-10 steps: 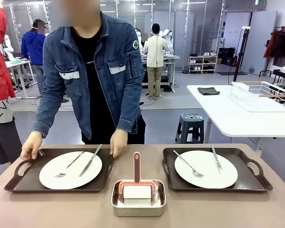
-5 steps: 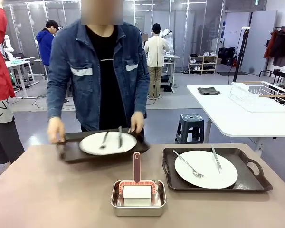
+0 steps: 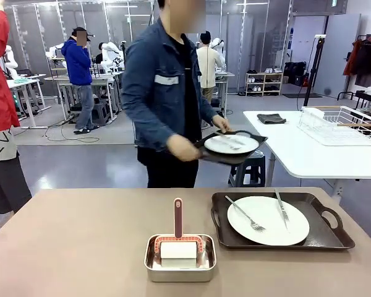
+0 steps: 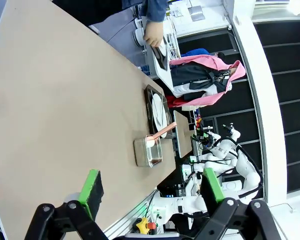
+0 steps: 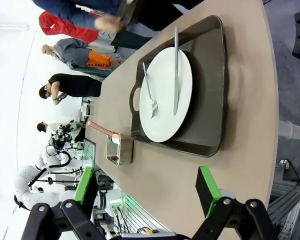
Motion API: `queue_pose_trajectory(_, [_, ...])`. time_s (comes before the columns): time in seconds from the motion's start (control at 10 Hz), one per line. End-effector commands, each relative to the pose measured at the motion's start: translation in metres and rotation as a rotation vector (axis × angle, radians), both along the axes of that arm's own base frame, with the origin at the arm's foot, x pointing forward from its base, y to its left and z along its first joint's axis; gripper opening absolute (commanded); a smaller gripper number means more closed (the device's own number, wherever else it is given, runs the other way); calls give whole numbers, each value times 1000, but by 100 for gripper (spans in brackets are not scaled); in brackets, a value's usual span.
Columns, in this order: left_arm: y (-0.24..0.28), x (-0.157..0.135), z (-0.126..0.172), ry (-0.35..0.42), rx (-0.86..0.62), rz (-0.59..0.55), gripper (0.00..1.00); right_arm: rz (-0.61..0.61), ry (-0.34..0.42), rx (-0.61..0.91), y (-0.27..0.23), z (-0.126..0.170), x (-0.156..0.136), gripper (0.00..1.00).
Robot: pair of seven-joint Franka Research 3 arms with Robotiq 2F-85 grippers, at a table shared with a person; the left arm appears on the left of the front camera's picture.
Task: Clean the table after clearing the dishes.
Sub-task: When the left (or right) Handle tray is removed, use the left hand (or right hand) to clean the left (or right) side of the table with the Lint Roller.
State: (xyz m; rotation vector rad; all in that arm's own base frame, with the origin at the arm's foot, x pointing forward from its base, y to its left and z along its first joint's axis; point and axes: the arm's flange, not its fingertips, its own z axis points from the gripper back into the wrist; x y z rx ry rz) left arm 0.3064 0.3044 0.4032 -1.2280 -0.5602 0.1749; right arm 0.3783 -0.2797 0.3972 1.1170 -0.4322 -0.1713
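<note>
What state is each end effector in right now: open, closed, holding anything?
Left end effector: open, holding nothing.
Right end effector: open, holding nothing.

Pan (image 3: 180, 266) sits near-centre on the table (image 3: 68, 247), with a handled cleaning tool (image 3: 178, 247) in it. Right of the pan is a tray (image 3: 321, 238) on the table, carrying a plate (image 3: 268, 220). The fork (image 3: 245, 214) and knife (image 3: 281, 207) lie on the plate, fork nearer the pan. Behind the pan, beyond the table, a person's hand (image 3: 182, 148) holds the second tray (image 3: 235, 158) with the second plate (image 3: 230, 144) on it.
</note>
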Motion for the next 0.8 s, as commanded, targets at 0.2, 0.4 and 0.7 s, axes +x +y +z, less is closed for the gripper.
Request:
queue_pose_trajectory(0.2, [-5, 25, 22, -24, 91, -96, 100, 1, -1, 1, 2, 3, -2, 100])
queue_pose_trajectory(0.4, [-67, 95, 95, -102, 360, -321, 100, 1, -1, 1, 2, 3, -2, 100])
queue_pose_trajectory(0.7, [-235, 185, 155, -124, 778, -824, 100, 1, -1, 1, 2, 3, -2, 100])
